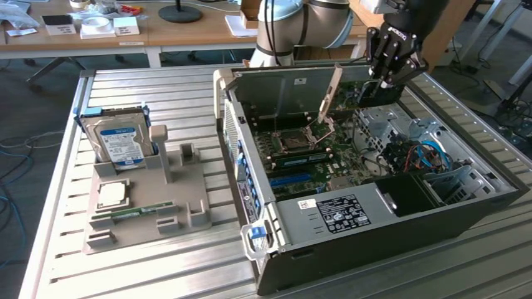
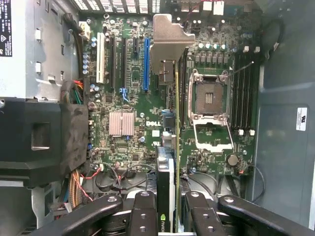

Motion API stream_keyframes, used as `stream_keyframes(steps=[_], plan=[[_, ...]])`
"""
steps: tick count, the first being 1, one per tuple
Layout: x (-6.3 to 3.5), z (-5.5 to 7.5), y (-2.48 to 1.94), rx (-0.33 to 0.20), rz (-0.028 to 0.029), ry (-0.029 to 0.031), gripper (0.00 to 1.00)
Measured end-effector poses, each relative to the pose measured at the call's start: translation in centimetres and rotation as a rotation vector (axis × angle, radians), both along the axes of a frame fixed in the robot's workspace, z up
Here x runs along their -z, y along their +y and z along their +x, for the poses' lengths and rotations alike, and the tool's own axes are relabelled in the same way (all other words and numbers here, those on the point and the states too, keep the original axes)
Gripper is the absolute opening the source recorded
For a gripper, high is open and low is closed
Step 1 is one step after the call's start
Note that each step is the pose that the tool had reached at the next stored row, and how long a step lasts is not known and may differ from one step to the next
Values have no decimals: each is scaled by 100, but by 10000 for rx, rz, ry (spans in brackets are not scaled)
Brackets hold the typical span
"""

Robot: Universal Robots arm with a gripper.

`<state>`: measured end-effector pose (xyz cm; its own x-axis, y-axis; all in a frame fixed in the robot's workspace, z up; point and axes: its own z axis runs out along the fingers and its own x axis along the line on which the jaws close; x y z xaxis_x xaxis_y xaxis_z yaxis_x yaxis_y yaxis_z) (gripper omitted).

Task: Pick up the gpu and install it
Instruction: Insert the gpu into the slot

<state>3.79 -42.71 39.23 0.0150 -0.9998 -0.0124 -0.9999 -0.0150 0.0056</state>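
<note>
Gpu (image 1: 329,96), a thin dark card with a silver bracket at one end, gripped between the fingers of the claw (image 1: 378,87) and hanging over the open computer case (image 1: 374,237). In the wrist view the gpu (image 2: 166,162) appears edge-on. It runs out from the claw (image 2: 170,211), whose two fingers (image 2: 144,209) press against its faces, to its bracket, which sits at the far end. Along this line of sight the card lies between the long blue slot (image 2: 146,64) and the open CPU socket (image 2: 210,96) on the green motherboard (image 2: 128,98). Its edge does not touch the board. The case lies on its side on the slatted metal worktop (image 1: 124,274). Beside it, toward the exterior view's left, is a grey holder (image 1: 166,199). This carries an upright blue-labelled hard drive (image 1: 119,142) and a narrow green RAM stick (image 1: 137,210) lying flat.
</note>
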Motion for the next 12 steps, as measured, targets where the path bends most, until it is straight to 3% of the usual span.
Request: stream_keyframes(steps=[12], plan=[[0, 0, 0, -1, 0, 0, 27]])
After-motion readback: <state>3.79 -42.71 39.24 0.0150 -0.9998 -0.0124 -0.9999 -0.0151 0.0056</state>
